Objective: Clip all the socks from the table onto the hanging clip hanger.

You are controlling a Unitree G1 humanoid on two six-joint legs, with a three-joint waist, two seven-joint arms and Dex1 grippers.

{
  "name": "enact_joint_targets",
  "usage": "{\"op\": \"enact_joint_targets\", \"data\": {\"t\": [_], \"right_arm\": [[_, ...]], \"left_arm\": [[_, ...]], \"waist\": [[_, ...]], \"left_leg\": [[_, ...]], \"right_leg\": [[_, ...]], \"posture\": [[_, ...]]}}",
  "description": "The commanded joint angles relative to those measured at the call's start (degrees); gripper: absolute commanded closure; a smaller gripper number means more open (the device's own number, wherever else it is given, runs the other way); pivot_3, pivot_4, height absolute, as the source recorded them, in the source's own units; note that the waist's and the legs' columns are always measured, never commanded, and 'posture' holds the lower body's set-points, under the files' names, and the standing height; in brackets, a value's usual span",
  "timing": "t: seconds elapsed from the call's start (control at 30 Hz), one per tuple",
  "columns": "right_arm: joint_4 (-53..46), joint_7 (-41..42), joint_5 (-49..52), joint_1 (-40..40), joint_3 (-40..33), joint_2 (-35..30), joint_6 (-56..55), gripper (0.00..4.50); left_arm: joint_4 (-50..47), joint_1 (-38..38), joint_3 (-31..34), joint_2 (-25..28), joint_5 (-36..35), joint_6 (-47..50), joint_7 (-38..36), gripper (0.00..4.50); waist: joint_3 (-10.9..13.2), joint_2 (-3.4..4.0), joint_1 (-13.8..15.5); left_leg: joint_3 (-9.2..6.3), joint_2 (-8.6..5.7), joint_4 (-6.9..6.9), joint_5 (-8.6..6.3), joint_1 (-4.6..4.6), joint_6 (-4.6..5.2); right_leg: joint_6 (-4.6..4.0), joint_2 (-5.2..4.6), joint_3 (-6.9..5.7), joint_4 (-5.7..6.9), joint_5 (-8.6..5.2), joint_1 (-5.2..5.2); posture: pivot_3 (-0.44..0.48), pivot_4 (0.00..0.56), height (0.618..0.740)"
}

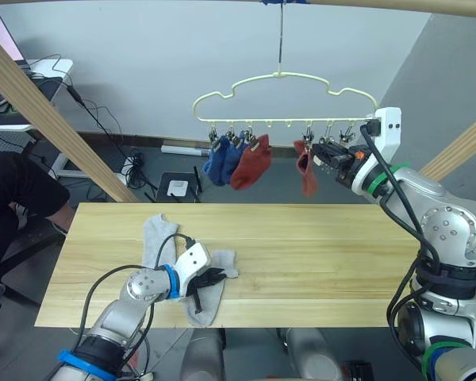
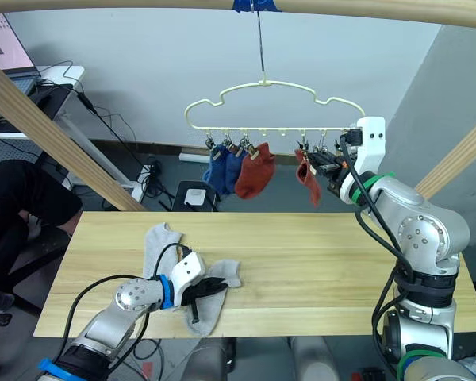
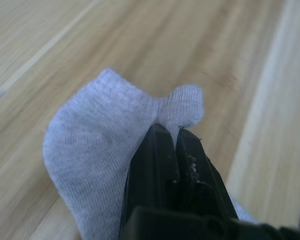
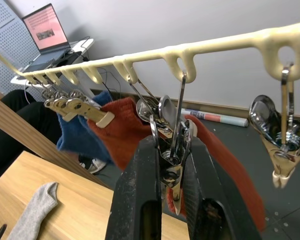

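Observation:
On the table (image 1: 341, 262), my left gripper (image 1: 209, 279) is shut on a fold of a light grey sock (image 3: 90, 150) near the front edge. A second grey sock (image 1: 155, 234) lies flat just behind it. The cream clip hanger (image 1: 285, 79) hangs above the table's far edge. Two blue socks (image 1: 220, 161) and a rust red sock (image 1: 251, 163) are clipped at its left. Another red sock (image 1: 307, 175) hangs further right. My right gripper (image 4: 170, 145) is up at the hanger, shut on a silver clip (image 4: 172, 167) that hangs just in front of that red sock.
Slanted wooden poles (image 1: 47, 119) frame the table on both sides, with a crossbar on top. A seated person (image 1: 16, 198) is at the far left beside a desk with a laptop (image 4: 45, 27). Cables lie on the floor behind.

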Motion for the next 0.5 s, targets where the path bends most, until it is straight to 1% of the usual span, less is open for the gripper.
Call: {"op": "enact_joint_targets", "data": {"t": [0.03, 0.07, 0.13, 0.27, 0.33, 0.37, 0.47, 0.5], "right_arm": [[-0.8, 0.8, 0.0, -0.8, 0.2, 0.1, -1.8, 4.29], [-0.8, 0.8, 0.0, -0.8, 0.2, 0.1, -1.9, 4.29], [-0.8, 0.8, -0.1, -0.8, 0.2, -0.1, -2.1, 4.29], [-0.8, 0.9, -0.1, -0.6, 0.1, -0.5, -2.3, 4.29], [-0.9, 0.9, -0.1, -0.5, 0.0, -0.7, -2.4, 4.29], [-0.9, 0.8, -0.1, -0.4, -0.1, -0.8, -2.4, 4.29], [-0.9, 0.7, -0.1, -0.4, -0.2, -0.9, -2.4, 4.29], [-0.9, 0.7, -0.1, -0.4, -0.2, -0.9, -2.5, 4.29]], "left_arm": [[-0.6, -0.2, 0.7, -0.1, -1.7, -1.5, -1.7, 4.00], [-0.7, -0.4, 1.1, -0.3, -2.3, -1.1, -1.8, 3.85], [-2.2, -0.4, 2.2, -0.2, -3.7, 1.2, -2.0, 3.19], [-8.2, 0.9, 4.9, 0.7, -8.5, 8.4, -3.1, 1.99], [-10.6, 0.7, 7.1, 0.5, -10.6, 12.4, -2.0, 1.42], [-11.2, 0.4, 7.9, 0.3, -11.2, 13.7, -1.4, 1.06], [-11.6, -0.7, 8.9, -0.9, -11.9, 17.3, 0.4, 0.11], [-11.1, -1.1, 9.1, -1.5, -11.6, 17.8, 1.3, 0.01]], "waist": [[0.0, 0.00, 0.0], [0.0, 0.00, -0.1], [0.0, 0.00, -0.1], [0.0, 0.00, -0.3], [0.0, 0.00, -0.4], [0.0, 0.00, -0.4], [0.0, 0.00, -0.4], [0.0, 0.00, -0.4]], "left_leg": [[0.00, 0.00, 0.00, 0.00, 0.00, 0.00], [0.00, 0.00, 0.00, 0.00, 0.00, 0.00], [0.00, 0.00, 0.00, 0.00, -0.01, 0.00], [-0.01, 0.00, 0.00, 0.00, -0.01, 0.00], [-0.01, 0.00, 0.00, 0.00, -0.01, 0.00], [-0.01, 0.00, 0.00, 0.00, -0.01, 0.00], [-0.02, 0.00, 0.02, 0.01, 0.00, 0.02], [-0.02, 0.00, 0.04, 0.01, 0.00, 0.02]], "right_leg": [[0.00, 0.00, 0.00, 0.00, 0.00, 0.00], [0.00, 0.00, 0.00, 0.00, 0.00, 0.00], [0.00, 0.00, 0.00, 0.00, 0.00, 0.00], [0.00, 0.00, -0.01, 0.01, 0.00, -0.01], [0.00, 0.00, -0.01, 0.02, 0.00, 0.00], [0.00, 0.00, -0.01, 0.02, 0.00, 0.00], [0.01, 0.01, -0.02, 0.04, 0.00, 0.00], [0.01, 0.01, -0.02, 0.04, 0.00, 0.00]], "posture": [[-0.122, 0.262, 0.740], [-0.122, 0.262, 0.740], [-0.127, 0.261, 0.740], [-0.133, 0.262, 0.740], [-0.139, 0.262, 0.740], [-0.139, 0.262, 0.740], [-0.145, 0.262, 0.740], [-0.145, 0.262, 0.740]]}}
